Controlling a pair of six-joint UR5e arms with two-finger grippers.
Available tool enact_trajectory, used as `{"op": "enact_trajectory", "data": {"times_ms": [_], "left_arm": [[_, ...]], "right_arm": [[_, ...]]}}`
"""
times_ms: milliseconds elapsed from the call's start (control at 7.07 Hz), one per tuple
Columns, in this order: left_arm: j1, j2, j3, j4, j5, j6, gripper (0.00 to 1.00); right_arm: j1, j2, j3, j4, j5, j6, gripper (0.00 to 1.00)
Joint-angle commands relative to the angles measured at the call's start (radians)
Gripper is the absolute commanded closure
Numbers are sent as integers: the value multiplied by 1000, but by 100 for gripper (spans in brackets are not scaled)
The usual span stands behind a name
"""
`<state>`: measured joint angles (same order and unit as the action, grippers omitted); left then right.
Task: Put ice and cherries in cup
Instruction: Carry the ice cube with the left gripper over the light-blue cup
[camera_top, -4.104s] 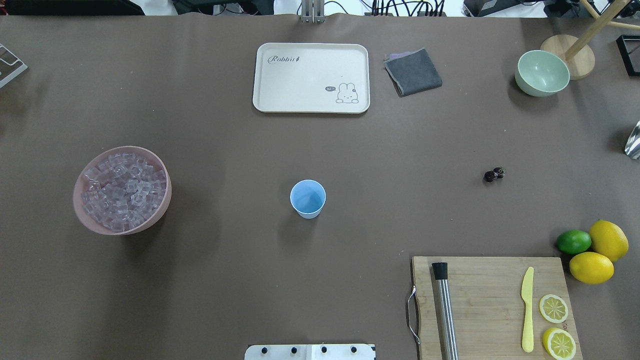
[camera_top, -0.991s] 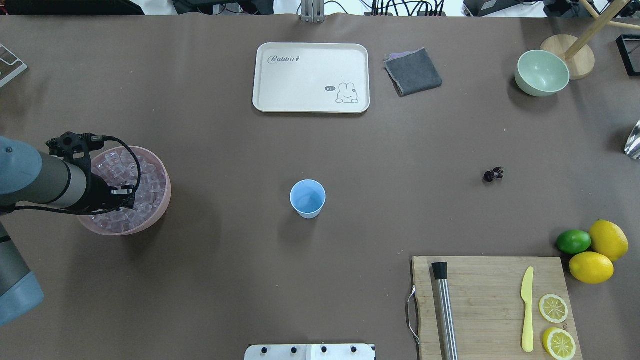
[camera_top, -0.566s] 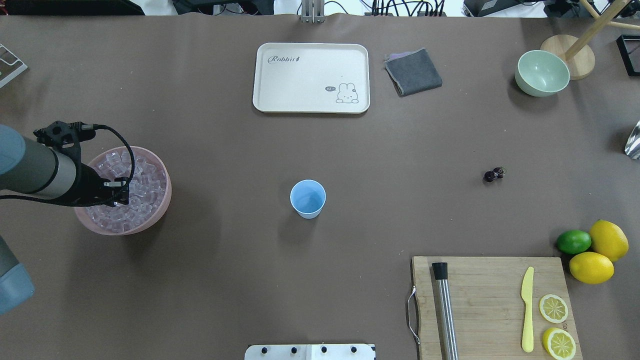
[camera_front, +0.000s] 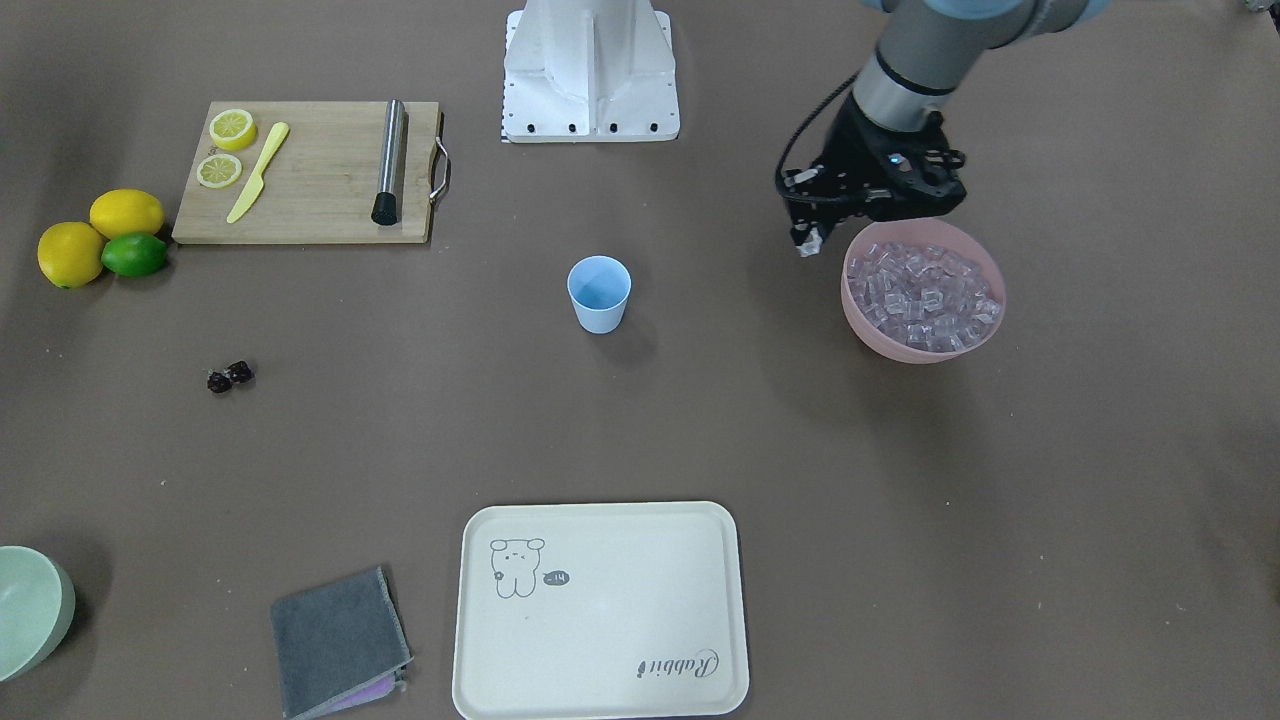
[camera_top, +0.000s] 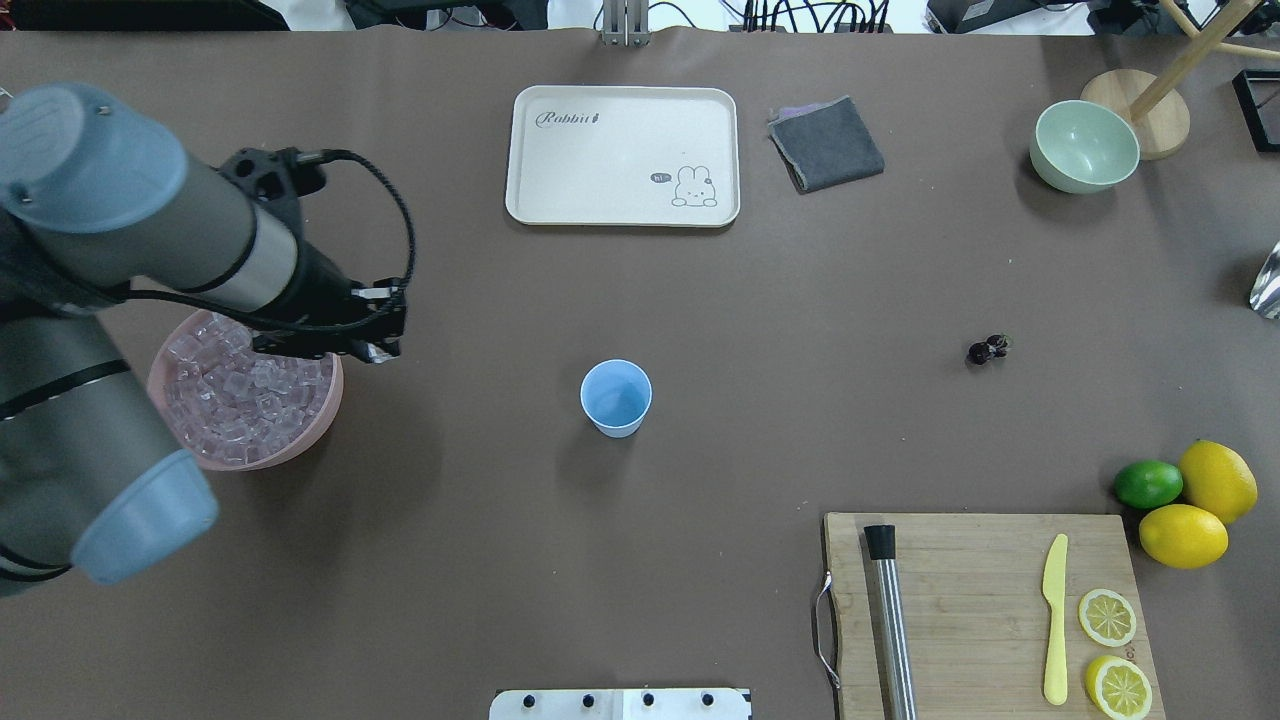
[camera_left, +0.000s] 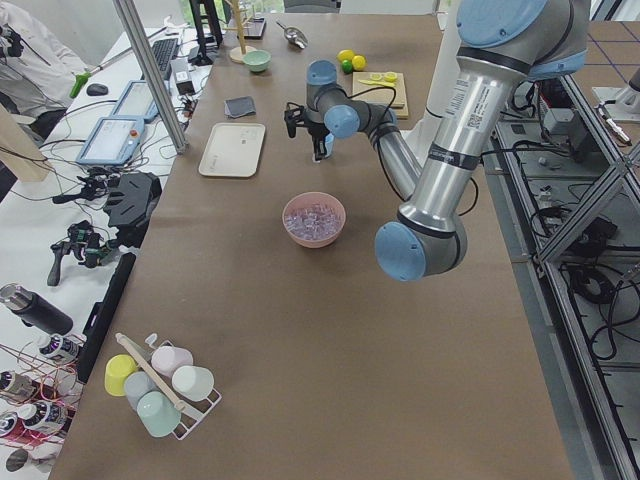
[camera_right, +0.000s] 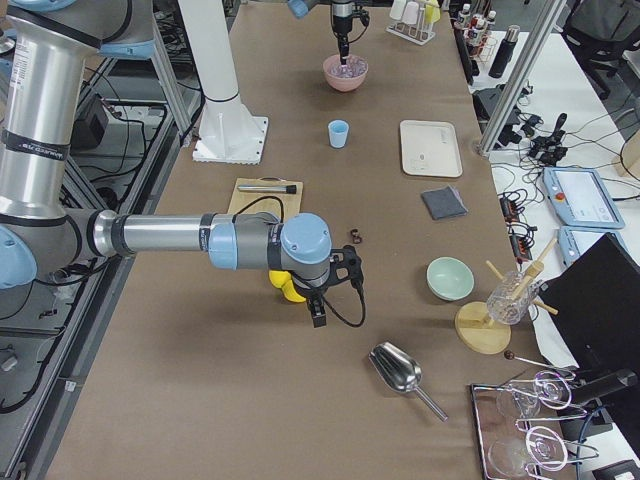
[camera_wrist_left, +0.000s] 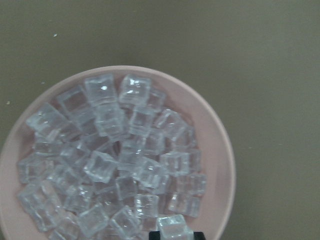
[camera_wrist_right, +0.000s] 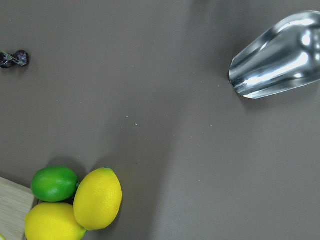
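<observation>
Standing upright, the cup opens upward; left tool pinches ice.

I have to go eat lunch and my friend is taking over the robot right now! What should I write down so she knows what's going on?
Left gripper: shut on one ice cube, held up just outside the pink bowl rim, on the cup's side.
Right gripper: hangs above the table near the lemons; I cannot tell whether it is open or shut.
Cup: upright mid-table, looks empty.
Cherries: lying on the table, untouched.
Done: one cube gripped.
Left: drop ice into the cup, then add the cherries.
</observation>
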<state>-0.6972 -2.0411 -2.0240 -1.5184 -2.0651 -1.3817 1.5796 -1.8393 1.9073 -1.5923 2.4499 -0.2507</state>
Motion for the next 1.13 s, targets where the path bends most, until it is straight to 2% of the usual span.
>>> {"op": "enact_trajectory", "data": {"times_ms": [0, 142, 283, 566, 708, 849, 991], "left_arm": [[106, -239, 159, 29, 83, -129, 100], [110, -320, 250, 24, 103, -140, 100], [120, -342, 290, 15, 111, -146, 100], [191, -335, 315, -45, 195, -171, 100], [200, -335, 324, -46, 200, -169, 47], [214, -337, 324, -46, 219, -154, 3], [226, -338, 330, -46, 221, -104, 2]], "right_arm": [[-1, 6, 2, 0, 1, 7, 0], [-1, 6, 2, 0, 3, 7, 0], [-1, 5, 2, 0, 15, 8, 0], [-3, 5, 2, 0, 15, 7, 0], [-3, 5, 2, 0, 15, 7, 0], [-3, 5, 2, 0, 15, 7, 0], [-3, 5, 2, 0, 17, 7, 0]]}}
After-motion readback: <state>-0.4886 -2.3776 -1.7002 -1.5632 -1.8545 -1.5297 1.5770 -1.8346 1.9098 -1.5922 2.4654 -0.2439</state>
